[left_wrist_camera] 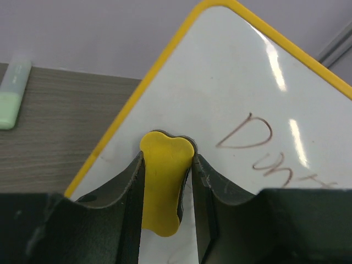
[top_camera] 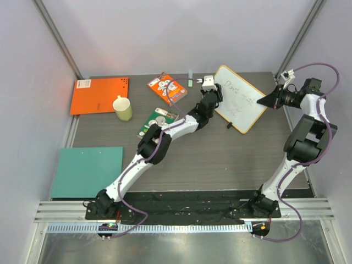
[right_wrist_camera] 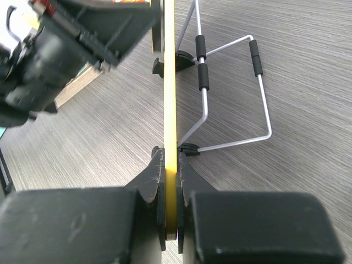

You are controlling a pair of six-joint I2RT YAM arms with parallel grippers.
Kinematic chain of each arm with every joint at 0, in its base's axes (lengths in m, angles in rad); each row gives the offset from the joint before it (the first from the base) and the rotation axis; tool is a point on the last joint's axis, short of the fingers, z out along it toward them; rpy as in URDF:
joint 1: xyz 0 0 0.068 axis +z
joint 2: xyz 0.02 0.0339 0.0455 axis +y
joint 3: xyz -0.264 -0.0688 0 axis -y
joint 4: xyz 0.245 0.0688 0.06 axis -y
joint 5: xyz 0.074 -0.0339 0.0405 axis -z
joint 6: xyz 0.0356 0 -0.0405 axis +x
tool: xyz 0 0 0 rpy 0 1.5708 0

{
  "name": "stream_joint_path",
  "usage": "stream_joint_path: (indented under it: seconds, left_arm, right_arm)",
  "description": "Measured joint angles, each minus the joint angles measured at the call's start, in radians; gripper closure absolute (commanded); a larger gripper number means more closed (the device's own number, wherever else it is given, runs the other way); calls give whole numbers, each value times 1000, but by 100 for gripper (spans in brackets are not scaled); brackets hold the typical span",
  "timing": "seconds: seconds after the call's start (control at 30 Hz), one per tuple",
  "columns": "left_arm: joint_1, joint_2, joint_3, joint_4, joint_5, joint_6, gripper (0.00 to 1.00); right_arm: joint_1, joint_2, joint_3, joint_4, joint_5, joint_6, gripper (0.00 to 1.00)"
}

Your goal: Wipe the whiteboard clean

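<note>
Nearest me, a ribbed aluminium rail (top_camera: 181,226) is running along the front of the dark grey wood-grain table (top_camera: 220,159), and both arm bases are sitting there. Pale lilac walls are closing in the sides and back, with grey metal posts rising at the far corners. A flat teal sheet (top_camera: 88,170) is lying at the near left.

Further back, a green printed card pack (top_camera: 157,122) is lying mid-table. Behind it to the left, a pale yellow mug (top_camera: 122,108) is standing just beside a flat orange sheet (top_camera: 99,94); I cannot make out the mug's inside. An orange printed pack (top_camera: 166,88) and a light green marker (top_camera: 190,78) are lying near the back edge.

At the far right, the small rectangular whiteboard (top_camera: 239,99) with a thin yellow frame is leaning on a bent wire stand (right_wrist_camera: 231,93), with dark handwriting across it. The right gripper (right_wrist_camera: 171,159) is pinching the board's yellow edge. The left gripper (left_wrist_camera: 168,165) is clamping a yellow bone-shaped eraser (left_wrist_camera: 163,187) over the board's corner.
</note>
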Motion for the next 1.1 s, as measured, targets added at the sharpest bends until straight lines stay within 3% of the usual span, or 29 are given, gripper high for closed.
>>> stream_joint_path:
  seconds: [0.33, 0.7, 0.83, 1.1]
  left_arm:
    - [6, 30, -12, 101, 42, -28, 100]
    - [-131, -3, -125, 202, 43, -36, 100]
    - [-179, -1, -68, 154, 75, 3, 100]
    - [-206, 27, 45, 100, 209, 219, 100]
  right_arm:
    - [0, -2, 0, -7, 13, 5, 99]
    - [-3, -2, 0, -14, 21, 11, 99]
    - [-3, -3, 0, -14, 18, 5, 99]
    - [6, -17, -3, -21, 22, -17, 99]
